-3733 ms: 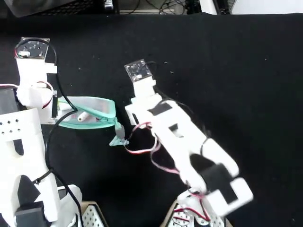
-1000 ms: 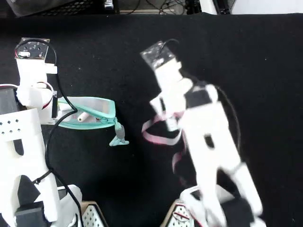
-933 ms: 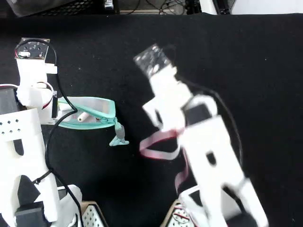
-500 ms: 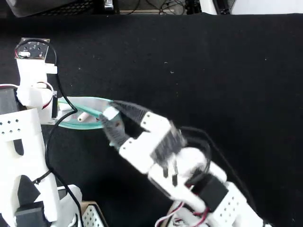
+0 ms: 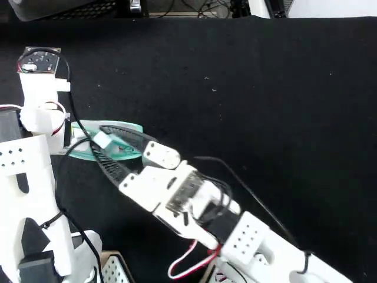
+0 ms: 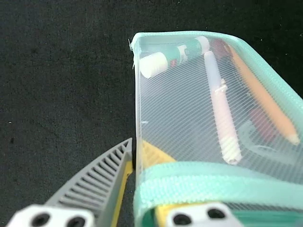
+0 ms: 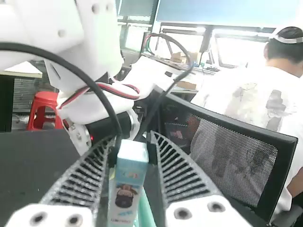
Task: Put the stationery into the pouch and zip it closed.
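While the mint-trimmed translucent mesh pouch (image 5: 136, 132) stands at the left side of the black cloth surface (image 5: 265, 88), the left gripper (image 6: 137, 144) has it by one wall near the rim. Its grey outer finger appears to lie against the mesh, and its yellow one shows through from inside, so the hold looks like a pinch on that wall alone. Through the mesh the left wrist view shows a white pen (image 6: 222, 127), an orange pencil (image 6: 258, 94) and a few smaller items lying inside.

The right gripper (image 7: 132, 137) is closed narrowly on a small pale-blue rectangular block (image 7: 127, 184), probably an eraser in its sleeve, which stands upright between the ribbed fingers. In the high view this gripper lies over the pouch, with its dark fingers across the mouth.

Judged from this, the step in hand is the drop of the last piece, and the zip is not yet drawn.

Three failures seem likely.
- **Missed drop:** if the block is released off-centre, it may strike the trimmed rim and fall to the surface beside the pouch.
- **Lost hold:** if the right gripper presses down on the soft mesh, it may fold the mouth shut or drag the wall out of the left gripper's thin pinch.
- **Jammed zip:** a block left standing on end could foul the zip.
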### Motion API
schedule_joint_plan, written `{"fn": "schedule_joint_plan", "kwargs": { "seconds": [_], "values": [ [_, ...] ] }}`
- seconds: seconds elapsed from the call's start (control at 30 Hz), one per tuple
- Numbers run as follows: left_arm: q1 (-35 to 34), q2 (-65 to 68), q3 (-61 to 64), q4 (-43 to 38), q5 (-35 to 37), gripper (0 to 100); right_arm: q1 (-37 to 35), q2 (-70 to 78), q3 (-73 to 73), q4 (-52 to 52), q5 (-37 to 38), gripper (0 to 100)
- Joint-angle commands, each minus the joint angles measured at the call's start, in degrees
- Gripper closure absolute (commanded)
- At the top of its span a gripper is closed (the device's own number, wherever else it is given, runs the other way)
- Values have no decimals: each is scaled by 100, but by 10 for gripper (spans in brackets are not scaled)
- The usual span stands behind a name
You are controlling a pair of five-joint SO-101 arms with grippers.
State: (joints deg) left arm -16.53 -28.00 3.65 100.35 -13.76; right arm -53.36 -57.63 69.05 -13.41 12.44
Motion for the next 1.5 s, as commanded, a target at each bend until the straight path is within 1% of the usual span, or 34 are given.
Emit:
{"fn": "schedule_joint_plan", "kwargs": {
  "seconds": [0.0, 0.17, 0.33, 0.4, 0.43, 0.53, 0.6, 0.7, 0.77, 0.97, 1.1, 1.23, 1.47],
  "values": [
    [75, -53, -31, 35, 0, 970, -26, 980, -602, -264, 0, 986],
    [48, -53, -31, 35, 0, 970, 123, 2044, -708, -651, 0, 986],
    [57, -44, -48, 35, 0, 970, 281, 2404, -699, -712, 0, 986],
    [66, -44, -48, 35, 0, 970, 246, 2396, -804, -308, 0, 974],
    [75, -44, -48, 35, 0, 970, 202, 2396, -936, -18, -9, 949],
    [57, -44, -57, 35, 0, 970, 44, 2396, -1481, 1380, -53, 826],
    [40, -62, -66, 35, -9, 970, 35, 2396, -1912, 2391, -53, 770],
    [40, -62, -66, 35, -9, 970, 53, 2396, -2431, 3437, -53, 774],
    [48, -62, -66, 35, -9, 970, 62, 2396, -2615, 3710, -18, 786],
    [48, -79, -66, 35, -9, 970, 62, 2352, -2668, 3745, -9, 797],
    [48, -79, -66, 35, -9, 970, 70, 1851, -2624, 3789, -9, 797],
    [48, -79, -40, 35, -9, 970, 70, 769, -2352, 3815, -9, 797],
    [48, -53, -31, 35, -9, 970, 105, -1367, -1174, 4800, -9, 795]
  ]
}}
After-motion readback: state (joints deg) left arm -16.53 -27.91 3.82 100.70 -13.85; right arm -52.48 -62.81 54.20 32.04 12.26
